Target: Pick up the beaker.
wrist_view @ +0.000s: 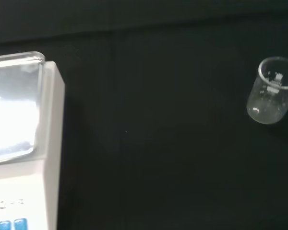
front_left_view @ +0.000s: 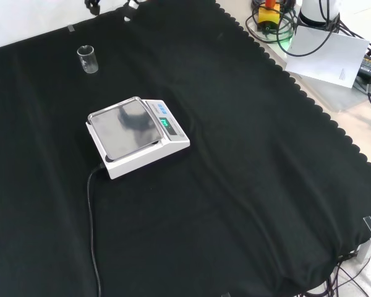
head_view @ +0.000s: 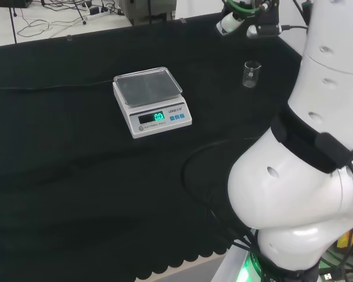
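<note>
A small clear glass beaker (head_view: 251, 74) stands upright and empty on the black cloth, right of the scale in the head view. In the front view the beaker (front_left_view: 87, 59) sits near the far left corner of the cloth. In the wrist view the beaker (wrist_view: 272, 97) stands apart from the scale, with bare cloth between them. Part of the hand (head_view: 230, 23) shows at the head view's top edge, raised above the cloth and beyond the beaker, not touching it. How it is posed is cut off by the edge.
A white digital scale (head_view: 152, 101) with a steel pan stands mid-cloth, also seen as the scale (front_left_view: 136, 136) and the scale (wrist_view: 19, 139). Its black cable (front_left_view: 90, 216) trails toward the front edge. The arm's white links (head_view: 306, 176) stand at the head view's right.
</note>
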{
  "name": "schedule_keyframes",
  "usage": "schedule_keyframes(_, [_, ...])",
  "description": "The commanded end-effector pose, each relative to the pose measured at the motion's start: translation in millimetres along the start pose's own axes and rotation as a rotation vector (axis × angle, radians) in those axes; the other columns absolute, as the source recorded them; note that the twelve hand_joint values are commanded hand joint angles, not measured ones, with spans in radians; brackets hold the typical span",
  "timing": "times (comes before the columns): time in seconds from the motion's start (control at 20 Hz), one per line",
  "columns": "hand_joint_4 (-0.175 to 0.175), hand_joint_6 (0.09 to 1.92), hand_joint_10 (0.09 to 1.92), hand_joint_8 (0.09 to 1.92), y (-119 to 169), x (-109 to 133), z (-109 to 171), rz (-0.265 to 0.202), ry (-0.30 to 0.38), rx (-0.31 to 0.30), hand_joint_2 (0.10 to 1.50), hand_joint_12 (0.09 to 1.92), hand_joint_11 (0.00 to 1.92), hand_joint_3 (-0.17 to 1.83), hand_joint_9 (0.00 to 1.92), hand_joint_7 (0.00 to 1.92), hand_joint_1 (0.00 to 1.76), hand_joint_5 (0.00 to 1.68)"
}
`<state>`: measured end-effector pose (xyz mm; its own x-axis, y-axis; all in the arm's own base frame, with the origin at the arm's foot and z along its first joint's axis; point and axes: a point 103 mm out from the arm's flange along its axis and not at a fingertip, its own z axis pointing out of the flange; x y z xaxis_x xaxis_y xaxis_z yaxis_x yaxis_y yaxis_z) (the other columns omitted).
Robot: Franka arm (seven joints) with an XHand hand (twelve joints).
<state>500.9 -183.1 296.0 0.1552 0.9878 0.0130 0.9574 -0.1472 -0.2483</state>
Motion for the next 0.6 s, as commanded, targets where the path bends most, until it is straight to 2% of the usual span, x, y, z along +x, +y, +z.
schedule_keyframes(0.05, [-0.030, 0.62, 0.78, 0.66, 43.1, -36.4, 33.2, 0.017, 0.046, 0.035, 0.93, 1.41, 0.00, 0.34, 0.41, 0.33, 0.61, 0.53])
schedule_keyframes(0.6, [-0.033, 0.63, 0.78, 0.67, 67.4, -63.4, 51.4, 0.085, 0.033, 0.073, 0.92, 1.41, 0.00, 0.35, 0.41, 0.33, 0.62, 0.53])
